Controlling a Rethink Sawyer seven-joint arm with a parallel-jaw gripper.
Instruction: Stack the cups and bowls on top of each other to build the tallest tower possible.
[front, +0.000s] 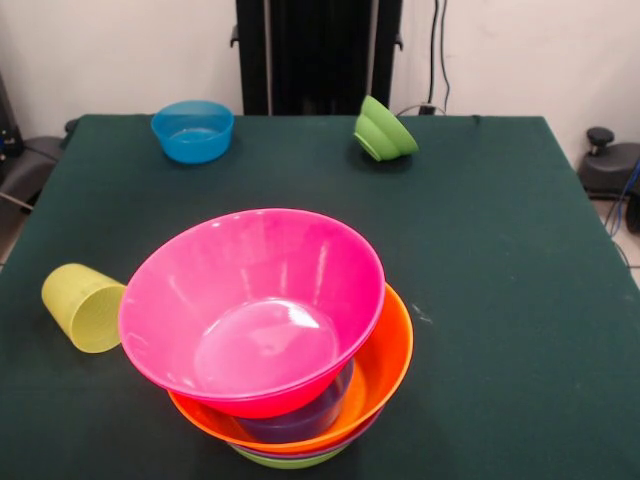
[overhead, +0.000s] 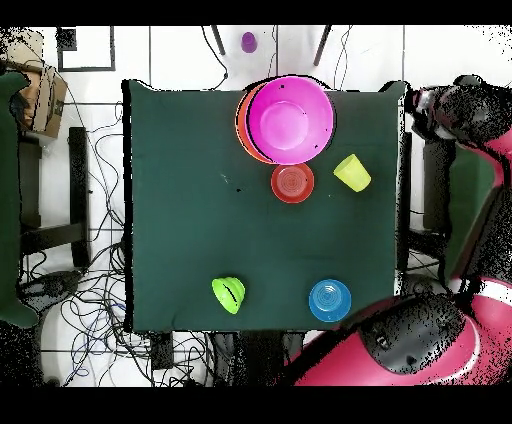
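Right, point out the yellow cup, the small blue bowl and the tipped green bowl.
yellow cup (front: 85, 307), front view, on its ribbed side wall.
small blue bowl (front: 193, 131), front view, on its front outer wall.
tipped green bowl (front: 385, 129), front view, on its outer wall.

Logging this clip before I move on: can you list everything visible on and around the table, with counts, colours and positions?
tower: one nested pile at the table's camera-side edge in the front view; tilted pink bowl on top, orange bowl under it, purple and lime green below.
red-orange bowl: one, seen only overhead, beside the tower.
yellow cup: one, on its side beside the tower.
blue bowl: one, upright, far side.
small green bowl: one, tipped, far side.
table: one, dark green.
robot arm: red and black, overhead view's bottom right corner; gripper not seen.
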